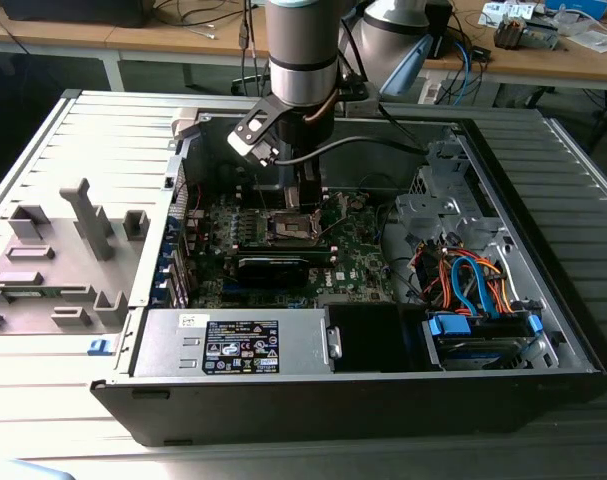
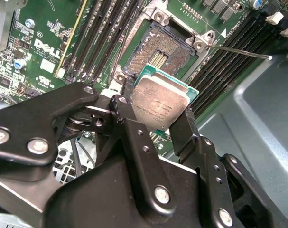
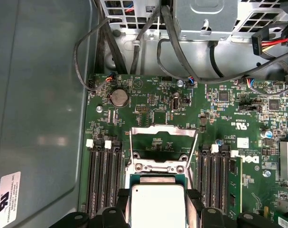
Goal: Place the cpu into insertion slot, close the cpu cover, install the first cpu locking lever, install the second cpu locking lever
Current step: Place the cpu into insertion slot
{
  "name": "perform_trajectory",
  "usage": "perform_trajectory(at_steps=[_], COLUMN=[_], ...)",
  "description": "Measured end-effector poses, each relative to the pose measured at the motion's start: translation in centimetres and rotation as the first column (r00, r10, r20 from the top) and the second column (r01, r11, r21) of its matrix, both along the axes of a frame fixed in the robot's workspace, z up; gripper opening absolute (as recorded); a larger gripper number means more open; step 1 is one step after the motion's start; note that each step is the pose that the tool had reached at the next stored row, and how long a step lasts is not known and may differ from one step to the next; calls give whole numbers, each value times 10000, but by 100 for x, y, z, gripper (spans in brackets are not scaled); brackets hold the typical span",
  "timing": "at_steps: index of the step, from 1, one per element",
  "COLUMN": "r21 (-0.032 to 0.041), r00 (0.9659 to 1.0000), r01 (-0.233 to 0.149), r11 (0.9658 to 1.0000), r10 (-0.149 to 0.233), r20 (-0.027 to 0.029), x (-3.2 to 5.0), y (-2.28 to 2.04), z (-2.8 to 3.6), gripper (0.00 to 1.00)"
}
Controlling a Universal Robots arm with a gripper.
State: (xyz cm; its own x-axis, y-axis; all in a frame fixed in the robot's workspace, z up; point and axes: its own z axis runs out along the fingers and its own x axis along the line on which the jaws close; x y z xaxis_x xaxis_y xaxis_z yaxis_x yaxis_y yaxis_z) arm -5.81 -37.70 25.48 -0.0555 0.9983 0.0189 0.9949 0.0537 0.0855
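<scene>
My gripper (image 2: 155, 114) is shut on the cpu (image 2: 160, 97), a flat square chip with a silver-grey top and a green edge, gripped by two opposite sides. It hangs tilted just above and beside the insertion slot (image 2: 163, 53), whose dark pin field lies open inside a silvery rim. In the first wrist view the cpu (image 3: 157, 205) sits between the fingers (image 3: 195, 198), with the cpu cover (image 3: 162, 129) standing raised beyond it. A thin locking lever (image 2: 238, 50) sticks out to the side of the slot. In the exterior view the gripper (image 1: 305, 198) is low over the slot (image 1: 288, 228).
Black memory slots (image 3: 100, 175) flank the socket on both sides. A long black card (image 1: 273, 266) lies near the socket. Cables (image 1: 463, 275) and a drive bay (image 1: 478, 330) fill the exterior view's right; the power supply (image 1: 233, 342) is at the front. The case walls (image 3: 39, 118) stand close by.
</scene>
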Motion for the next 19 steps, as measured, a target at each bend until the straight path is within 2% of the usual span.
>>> perform_trajectory(at_steps=[1, 11, 13, 19], r21=[0, 0, 0, 0], r00=[10000, 10000, 10000, 10000], r01=[0, 0, 1, 0], r11=[10000, 10000, 10000, 10000], r10=[0, 0, -1, 0], r20=[0, 0, 0, 0], x=[0, 0, 0, 0], y=[0, 0, 0, 0], z=[-61, -76, -143, -152], gripper=[55, 55, 55, 55])
